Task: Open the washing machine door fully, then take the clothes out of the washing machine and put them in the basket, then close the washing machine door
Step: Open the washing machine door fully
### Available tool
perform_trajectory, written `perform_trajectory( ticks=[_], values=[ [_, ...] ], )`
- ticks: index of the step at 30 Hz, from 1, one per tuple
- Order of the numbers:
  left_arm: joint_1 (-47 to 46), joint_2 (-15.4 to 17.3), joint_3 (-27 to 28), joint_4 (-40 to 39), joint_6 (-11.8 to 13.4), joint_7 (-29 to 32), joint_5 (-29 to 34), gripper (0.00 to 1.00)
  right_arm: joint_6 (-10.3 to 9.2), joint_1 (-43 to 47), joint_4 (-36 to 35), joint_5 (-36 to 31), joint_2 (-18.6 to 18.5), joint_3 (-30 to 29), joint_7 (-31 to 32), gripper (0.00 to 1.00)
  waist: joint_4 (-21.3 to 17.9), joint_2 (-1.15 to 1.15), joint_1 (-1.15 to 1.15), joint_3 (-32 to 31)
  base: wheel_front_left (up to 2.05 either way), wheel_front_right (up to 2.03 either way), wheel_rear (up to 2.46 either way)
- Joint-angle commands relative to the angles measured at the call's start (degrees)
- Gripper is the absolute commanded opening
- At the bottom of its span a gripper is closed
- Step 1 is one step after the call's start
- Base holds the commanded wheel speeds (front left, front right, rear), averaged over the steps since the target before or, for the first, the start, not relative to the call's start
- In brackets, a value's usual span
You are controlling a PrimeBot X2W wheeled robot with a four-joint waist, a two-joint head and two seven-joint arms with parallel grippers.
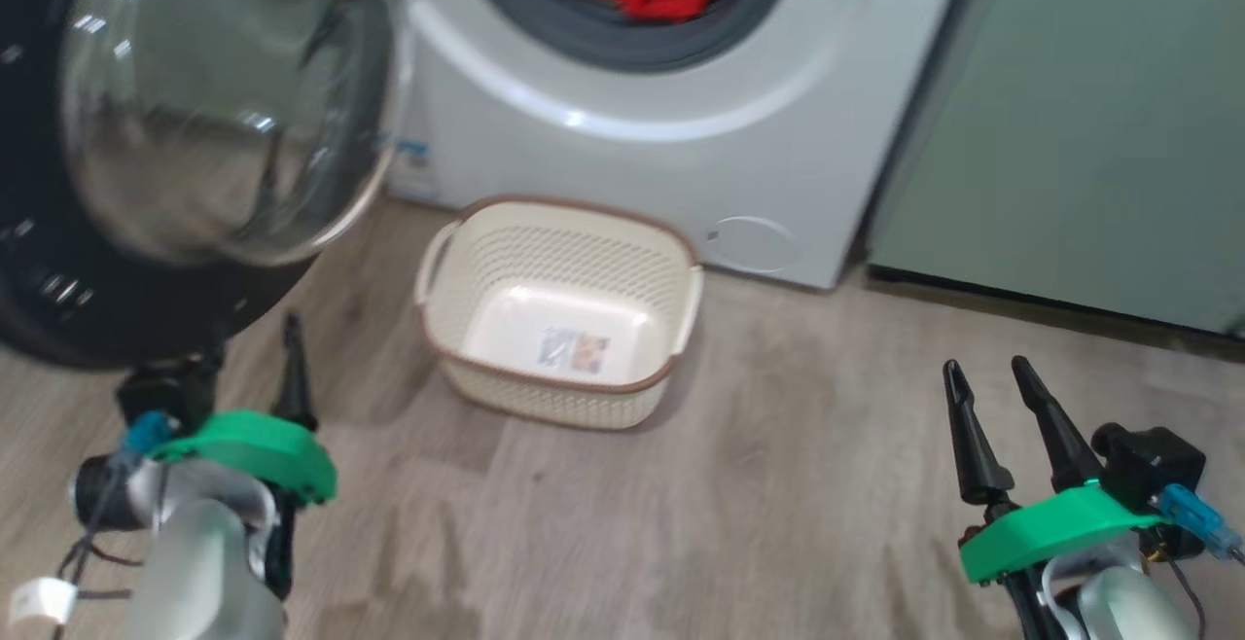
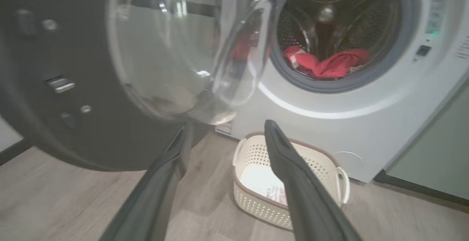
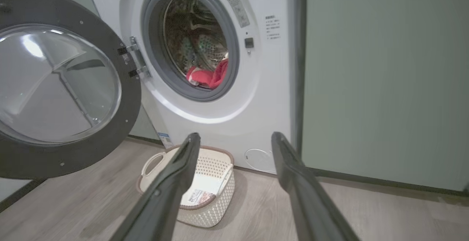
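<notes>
The washing machine door [image 3: 126,98] stands swung out on its hinge at the left of the opening, its glass bowl facing back into the room. Whether it is at its full stop I cannot tell. The left claw [image 2: 227,134] is spread, with nothing between its fingers. It sits low under the door's bottom edge, one finger just beside the black rim, and I cannot tell whether they touch. The right claw [image 1: 987,373] is also spread and empty, hovering over the wooden floor [image 1: 778,504], well apart from the washing machine [image 1: 681,154].

The clothes [image 2: 329,63] are a red heap with a little white showing, lying at the bottom front of the steel drum, just behind the grey rubber ring. The basket [image 1: 554,402] stands on the floor directly below the opening, close to the machine's front, with only its label sticker inside.

Judging by the look of it, the heap is soft and limp and will drape and trail when lifted (heavier if it is damp). A pinch on a raised, bunched fold near the top of the pile should hold better than one on a flat edge. The cloth may drag on the rubber ring on its way out. The door is stiff, and its glossy rim looks slippery, so a push on the rim far from the hinge seems best. The basket looks light and could slide if it is bumped.
</notes>
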Motion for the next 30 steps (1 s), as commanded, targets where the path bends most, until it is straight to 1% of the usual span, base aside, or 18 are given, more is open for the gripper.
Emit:
perform_trajectory(
  ticks=[1, 2, 3, 7, 12, 17, 22, 30],
  values=[
    [-0.47, 1.49, -0.43, -3.75, -0.28, -0.37, 0.22, 1.00, -0.04, -0.78, -1.98, -0.36, 0.15, 0.52, -0.36, 1.00, -4.56, 0.00, 0.00, -2.58, 0.00, 0.00, 0.00],
    [0.34, 1.44, -1.22, -4.74, -0.31, -0.37, -0.28, 1.00, -0.04, -0.63, -2.13, -0.51, 0.35, 0.19, -0.36, 1.00, -5.36, 0.00, 0.00, -2.81, 0.00, 0.00, 0.00],
    [0.34, 1.44, -1.22, -4.74, -0.31, -0.37, -0.28, 1.00, -0.04, -0.63, -2.13, -0.51, 0.35, 0.19, -0.36, 1.00, -5.36, 0.00, 0.00, -2.81, 0.00, 0.00, 0.00],
    [3.55, 1.10, -3.13, -8.13, -0.35, -0.37, -3.23, 1.00, -0.04, -0.03, -2.13, 0.11, 1.25, -1.64, -0.36, 1.00, -8.79, 0.00, 0.00, -3.55, 0.00, 0.00, 0.00],
    [6.31, 1.19, -5.48, -10.96, -0.36, -0.37, -3.91, 1.00, -0.04, 0.71, -2.19, -0.51, 1.39, -2.30, -0.36, 1.00, -12.12, 0.00, 0.00, -3.87, 0.00, 0.00, 0.00],
    [7.89, 1.30, -6.78, -12.62, -0.36, -0.37, -5.00, 1.00, -0.04, 1.45, -2.44, -0.76, 1.64, -3.10, -0.36, 1.00, -14.55, 0.00, 0.00, -4.07, 0.00, 0.00, 0.00],
    [8.64, 1.97, -7.96, -13.45, -0.37, -0.37, -5.91, 1.00, -0.04, 1.47, -2.62, -0.83, 1.82, -3.38, -0.36, 1.00, -15.90, 0.00, 0.00, -3.69, 0.00, 0.00, 0.00],
    [8.10, 1.82, -5.98, -14.16, -0.37, -0.37, -4.98, 1.00, -0.04, 1.34, -2.80, -0.94, 1.75, -3.51, -0.36, 1.00, -16.26, 0.00, 0.00, -3.05, 0.00, 0.00, 0.00]
  ],
)
